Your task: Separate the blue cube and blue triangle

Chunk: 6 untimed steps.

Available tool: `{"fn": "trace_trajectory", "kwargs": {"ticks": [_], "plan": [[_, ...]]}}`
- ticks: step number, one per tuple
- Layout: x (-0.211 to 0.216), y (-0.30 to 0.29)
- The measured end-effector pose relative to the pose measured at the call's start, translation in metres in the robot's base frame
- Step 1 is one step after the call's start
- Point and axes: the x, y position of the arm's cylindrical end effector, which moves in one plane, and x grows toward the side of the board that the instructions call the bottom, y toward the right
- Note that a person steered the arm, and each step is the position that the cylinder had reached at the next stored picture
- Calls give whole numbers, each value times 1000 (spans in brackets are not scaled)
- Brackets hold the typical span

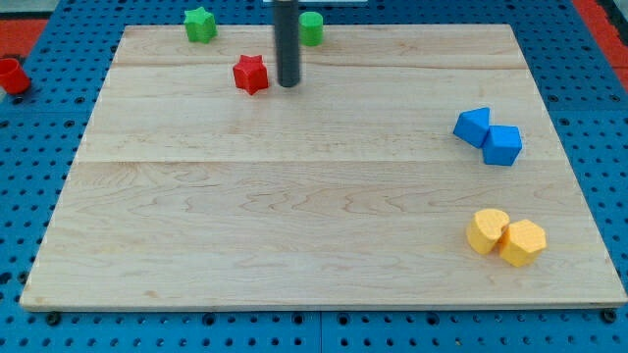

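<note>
One dark rod served as the end effector, a plain stick with no jaws to part or close, and its tip (pixel 287 85) rested on the wooden bench (pixel 294 226) near the view's top, left of centre. Just beside the tip, on the view's left, sat a red star block (pixel 251 74), close to the rod but with a thin gap showing between them. Further toward the view's top edge stood a green star block (pixel 200 25) on the left and a second green block (pixel 311 28) on the right of the rod, a cylinder. Well apart from the tip, at the view's right, the blue triangle (pixel 472 126) and blue cube (pixel 503 145) lay touching each other, the triangle up and to the left of the cube. Below them, near the view's bottom right, two yellow blocks (pixel 505 236) sat pressed together. Off the bench, at the view's far left, a red object (pixel 12 75) rested on the blue pegboard (pixel 39 147).
</note>
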Motion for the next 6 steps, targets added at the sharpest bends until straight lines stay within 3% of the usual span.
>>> {"fn": "trace_trajectory", "kwargs": {"ticks": [1, 2, 3, 5, 6], "plan": [[-2, -29], [26, -11], [94, 65], [30, 299], [88, 315]]}}
